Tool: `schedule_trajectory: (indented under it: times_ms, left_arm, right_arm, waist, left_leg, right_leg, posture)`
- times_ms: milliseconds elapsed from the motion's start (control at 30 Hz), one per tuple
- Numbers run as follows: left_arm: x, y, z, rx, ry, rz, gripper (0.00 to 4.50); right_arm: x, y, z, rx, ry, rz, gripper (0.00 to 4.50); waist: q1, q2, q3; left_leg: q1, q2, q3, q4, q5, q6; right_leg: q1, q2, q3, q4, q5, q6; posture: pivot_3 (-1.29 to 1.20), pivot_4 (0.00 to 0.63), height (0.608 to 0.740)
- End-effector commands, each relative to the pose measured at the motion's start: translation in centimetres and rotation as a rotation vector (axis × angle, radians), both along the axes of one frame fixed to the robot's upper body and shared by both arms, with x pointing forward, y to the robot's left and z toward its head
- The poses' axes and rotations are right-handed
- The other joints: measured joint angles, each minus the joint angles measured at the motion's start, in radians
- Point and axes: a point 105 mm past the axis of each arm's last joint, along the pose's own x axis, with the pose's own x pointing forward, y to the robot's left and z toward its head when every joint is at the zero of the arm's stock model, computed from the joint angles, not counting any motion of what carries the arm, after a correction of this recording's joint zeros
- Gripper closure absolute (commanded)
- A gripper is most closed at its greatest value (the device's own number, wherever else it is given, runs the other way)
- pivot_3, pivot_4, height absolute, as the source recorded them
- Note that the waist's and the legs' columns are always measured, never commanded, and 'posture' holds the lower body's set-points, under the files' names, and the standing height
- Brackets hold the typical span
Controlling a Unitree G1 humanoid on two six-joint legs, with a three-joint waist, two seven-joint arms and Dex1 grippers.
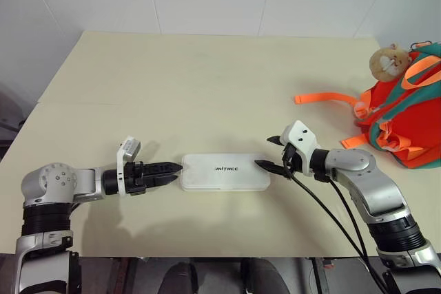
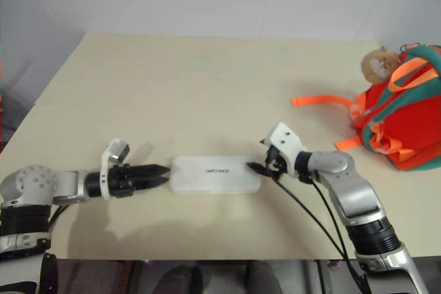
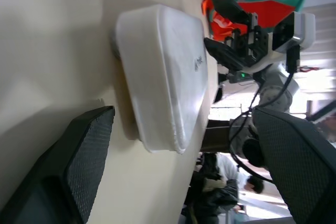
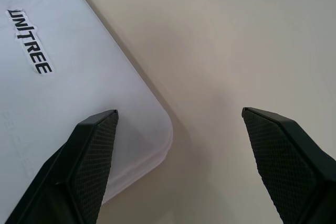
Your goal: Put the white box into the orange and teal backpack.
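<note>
The box (image 1: 224, 172) lies flat on the table (image 1: 207, 80), between the two grippers. The left gripper (image 1: 173, 168) and right gripper (image 1: 270, 154) both stand spread at its ends, gripping nothing. The backpack (image 1: 406, 111) sits well apart at the table's right edge.

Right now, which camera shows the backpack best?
The left eye view: the backpack sits at the table's right edge, cut off slightly. The right eye view shows much the same; the left wrist view catches an orange and teal part.
</note>
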Motion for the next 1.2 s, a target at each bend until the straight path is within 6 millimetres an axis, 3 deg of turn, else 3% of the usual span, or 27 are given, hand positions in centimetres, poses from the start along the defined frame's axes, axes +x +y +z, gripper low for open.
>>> schedule_trajectory:
  times_ms: [33,367,767,867,1133,1200]
  left_arm:
    - [0.4,-0.7,0.6,-0.039,-0.028,-0.005,0.03]
    - [2.2,-2.1,1.2,-0.117,-0.08,0.053,0.03]
    - [2.6,-3.2,0.5,-0.112,-0.078,0.055,0.03]
    - [3.0,-3.2,0.3,-0.113,-0.049,0.061,0.6]
    - [3.4,-2.8,1.0,-0.141,-0.009,0.051,2.98]
    - [3.3,-2.9,1.3,-0.146,-0.015,0.047,3.18]
  right_arm:
    - [-0.1,0.2,0.6,0.005,-0.029,0.016,0.0]
    - [-0.1,0.1,0.7,0.004,-0.033,0.011,0.0]
    - [-0.2,-0.1,0.7,0.004,-0.034,0.008,0.0]
    - [-0.2,-0.2,0.7,0.004,-0.035,0.008,0.0]
    - [-0.8,-1.0,0.7,-0.014,-0.037,0.013,0.0]
    - [-0.9,-1.2,0.7,-0.018,-0.039,0.011,0.0]
  waist:
    - [0.001,0.0,0.0]
    - [0.001,0.0,0.0]
    - [0.001,0.0,0.0]
    - [0.002,0.0,0.0]
    - [0.002,0.0,0.0]
    - [0.002,0.0,0.0]
  left_leg:
    - [0.0,0.0,0.0,0.0,0.0,0.0]
    - [0.0,-0.001,0.0,0.0,0.0,0.0]
    - [0.0,-0.001,0.0,0.0,0.0,0.0]
    - [0.0,-0.001,0.0,0.0,0.0,0.0]
    - [0.0,-0.001,-0.001,0.001,0.0,0.0]
    - [0.0,-0.001,-0.001,0.001,0.0,0.0]
  right_leg:
    - [0.0,0.0,0.0,0.0,0.0,0.0]
    - [0.0,0.0,0.0,0.0,0.0,0.0]
    - [0.0,0.0,-0.001,0.0,0.0,0.0]
    - [0.0,0.0,-0.001,0.0,0.0,0.0]
    - [0.001,0.001,-0.001,0.0,0.0,0.0]
    - [0.001,0.001,-0.001,0.0,0.0,0.0]
  posture:
    - [0.0,0.15,0.74]
    - [0.0,0.15,0.74]
    - [0.0,0.15,0.74]
    - [0.0,0.15,0.74]
    - [0.0,0.15,0.74]
    - [0.0,0.15,0.74]
